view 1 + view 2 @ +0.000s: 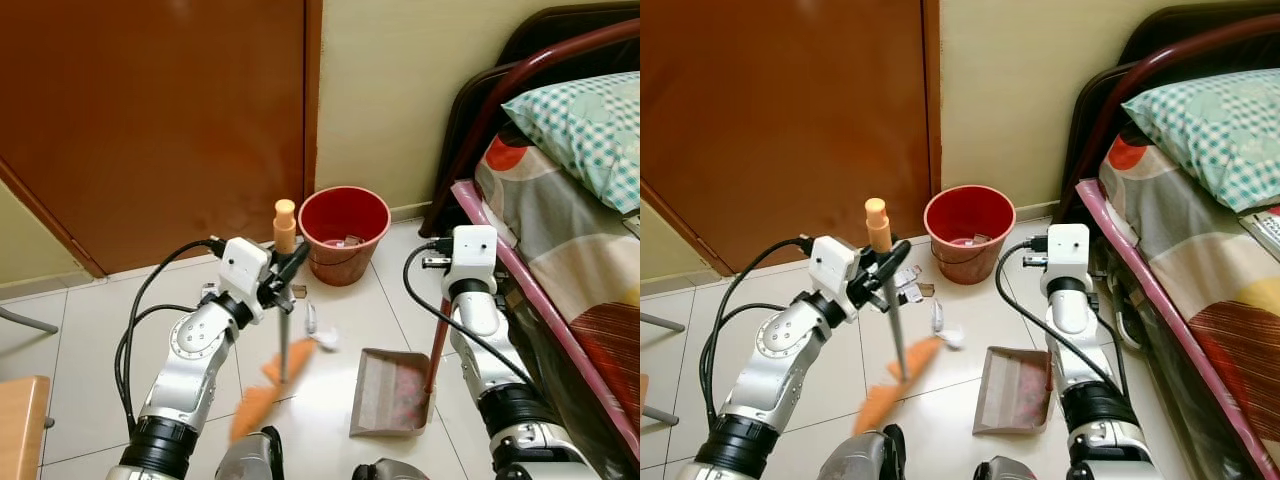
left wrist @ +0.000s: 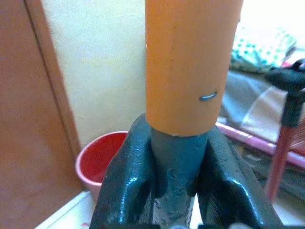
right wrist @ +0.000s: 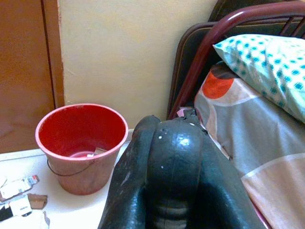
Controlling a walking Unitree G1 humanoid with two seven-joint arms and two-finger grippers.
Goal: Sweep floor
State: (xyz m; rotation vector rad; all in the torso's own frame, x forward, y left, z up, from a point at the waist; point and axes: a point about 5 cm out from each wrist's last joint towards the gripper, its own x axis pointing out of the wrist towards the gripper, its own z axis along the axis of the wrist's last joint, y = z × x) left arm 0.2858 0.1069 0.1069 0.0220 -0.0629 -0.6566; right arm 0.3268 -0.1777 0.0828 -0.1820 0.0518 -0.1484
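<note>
Left pincer (image 1: 283, 272): clamped on broom (image 1: 283, 300) handle, centre frame, orange bristles blurred lower centre. Right pincer (image 1: 440, 318): clamped on dustpan (image 1: 385, 392) handle, lower right. I should sweep the paper scraps (image 1: 322, 335) in short strokes panward. White tiled floor (image 1: 90, 340); red bucket (image 1: 343, 233) by wall; bed (image 1: 575, 250) at right.

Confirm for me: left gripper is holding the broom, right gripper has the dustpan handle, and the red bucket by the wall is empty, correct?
Not quite: the red bucket is not empty. The right wrist view shows scraps lying at its bottom. The rest holds: the left gripper is shut on the broom, and the right gripper holds the dustpan handle.
</note>
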